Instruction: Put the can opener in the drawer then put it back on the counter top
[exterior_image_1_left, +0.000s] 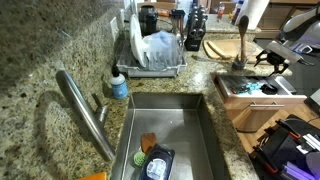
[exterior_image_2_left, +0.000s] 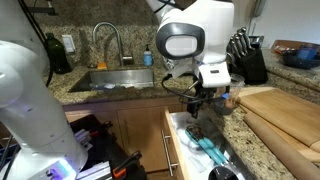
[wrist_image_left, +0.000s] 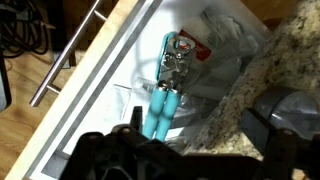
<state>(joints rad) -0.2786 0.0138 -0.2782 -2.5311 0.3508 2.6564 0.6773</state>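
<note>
The can opener (wrist_image_left: 160, 108) has teal handles and a metal head. It lies inside the open drawer (wrist_image_left: 100, 95), on top of clear plastic bags. It also shows as a teal shape in both exterior views (exterior_image_2_left: 206, 148) (exterior_image_1_left: 246, 88). My gripper (wrist_image_left: 198, 135) hangs just above the drawer beside the granite counter edge (wrist_image_left: 245, 80). Its dark fingers are spread apart with nothing between them. In both exterior views the gripper (exterior_image_2_left: 200, 102) (exterior_image_1_left: 262, 62) is over the drawer, above the can opener and not touching it.
A sink (exterior_image_1_left: 170, 125) with a faucet (exterior_image_1_left: 85, 105) and a dish rack (exterior_image_1_left: 155, 50) lie along the counter. Wooden cutting boards (exterior_image_2_left: 285, 110) and a knife block (exterior_image_2_left: 245, 60) stand near the drawer. The drawer's bar handle (wrist_image_left: 65, 60) sticks out in front.
</note>
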